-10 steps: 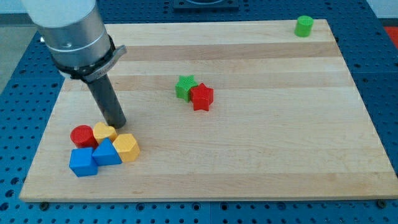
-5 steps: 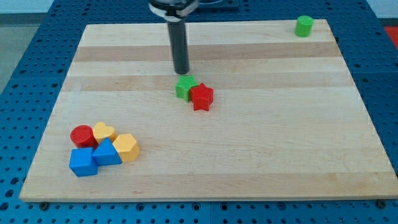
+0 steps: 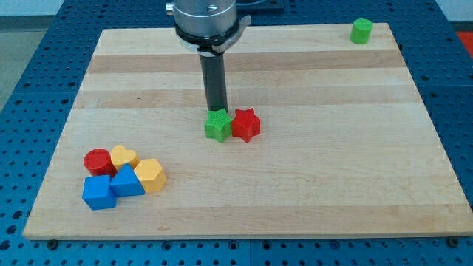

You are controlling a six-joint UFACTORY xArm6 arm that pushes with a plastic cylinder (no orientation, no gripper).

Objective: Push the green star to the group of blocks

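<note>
The green star [image 3: 217, 125] lies near the middle of the wooden board [image 3: 310, 177], touching a red star [image 3: 245, 125] on its right. My tip [image 3: 216, 109] stands at the green star's top edge, touching it. The group of blocks sits at the view's bottom left: a red cylinder [image 3: 97, 161], a yellow heart-shaped block [image 3: 123, 157], a yellow hexagon [image 3: 149, 175], a blue triangle [image 3: 127, 182] and a blue cube [image 3: 98, 193].
A green cylinder [image 3: 361, 31] stands at the board's top right corner. The board rests on a blue perforated table [image 3: 22, 111].
My tip went from beside the bottom-left group up to the green star, then pushed it down a little. The red star shifted slightly right and down.
</note>
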